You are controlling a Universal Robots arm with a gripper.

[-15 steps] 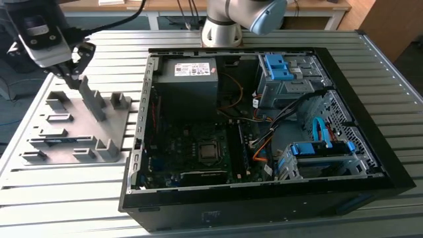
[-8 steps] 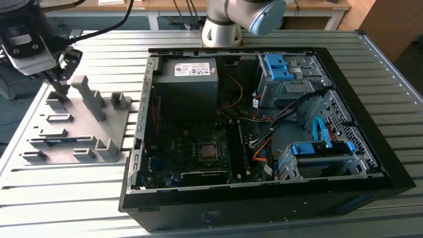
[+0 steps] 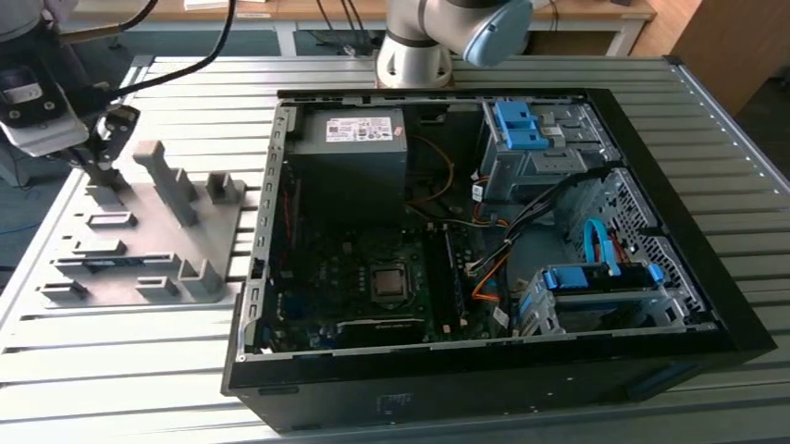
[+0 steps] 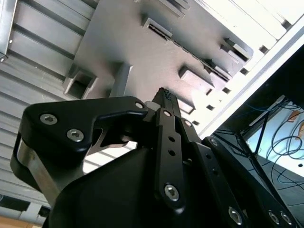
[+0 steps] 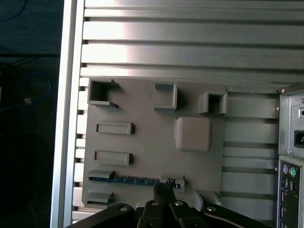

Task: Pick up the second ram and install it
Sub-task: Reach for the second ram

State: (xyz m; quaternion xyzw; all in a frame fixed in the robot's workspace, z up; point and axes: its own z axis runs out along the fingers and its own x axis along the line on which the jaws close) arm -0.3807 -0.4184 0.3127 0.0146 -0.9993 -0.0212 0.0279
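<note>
End effector [image 5: 164, 189]: black fingers drawn together with nothing between them. It hangs raised above the grey holder, not touching it.
Aim: in the first wrist view the tip lines up over one end of the ram stick, probably so it can come straight down on it.
Ram stick [image 5: 126, 180]: a thin blue board standing on its long edge in a slot of the holder, top edge bare. This looks meant to leave it free for a pinch from above. In the exterior view it sits near that view's left edge, well apart from the computer.
Holder [image 5: 142, 142]: a flat grey plate with raised blocks and empty pockets. Taller posts stand near the end effector and could crowd its descent.
Surface [image 5: 190, 42]: ribbed metal slats that carry both the holder and the computer.
Computer case [image 3: 432, 393]: black, lying open side up just beside the holder. Its side wall stands between the stick and the inside.
Inside the case: a circuit board [image 3: 370, 277] lies low, a grey power box [image 3: 358, 148] beyond it, and loose cables [image 3: 494, 250] trail nearby.
Arm base [image 3: 413, 51]: bolted farthest back, behind the case.
</note>
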